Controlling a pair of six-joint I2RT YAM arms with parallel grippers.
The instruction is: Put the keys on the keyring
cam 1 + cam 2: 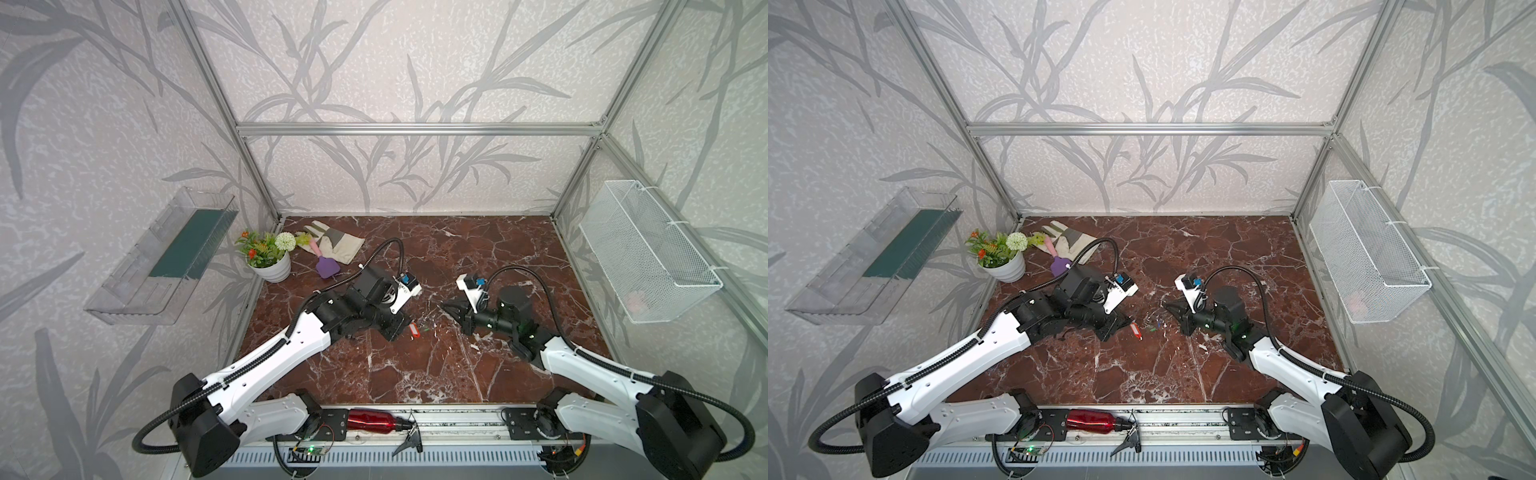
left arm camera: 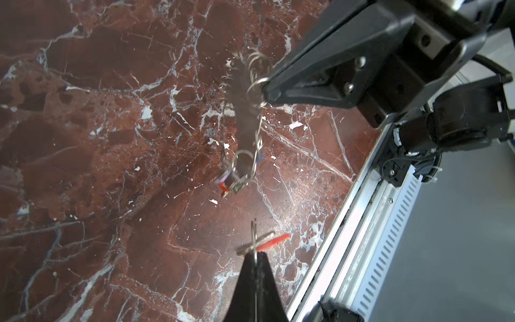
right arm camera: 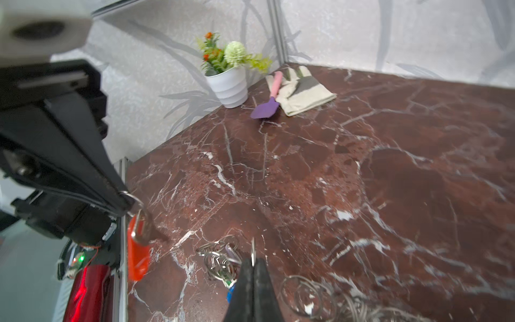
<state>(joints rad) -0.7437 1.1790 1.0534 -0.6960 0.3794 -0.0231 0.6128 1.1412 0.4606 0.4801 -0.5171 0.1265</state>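
The keyring, a grey plate fringed with split rings, is held edge-on near the table's middle, slightly toward 3 o'clock. The right gripper pinches its rim, jaws pressed together on it. A few keys with blue and red tags already dangle from rings at one end. At the keyring's 9 o'clock in both top views, just apart from it, the left gripper is clamped tight on a single split ring. That ring carries a silver key with a red-orange tag, which hangs below the fingertips over the marble table. Farther out, in the back corner at 10 o'clock, sit a potted plant, a work glove and a purple trowel. At 6 o'clock, a red bottle lies on the front rail.
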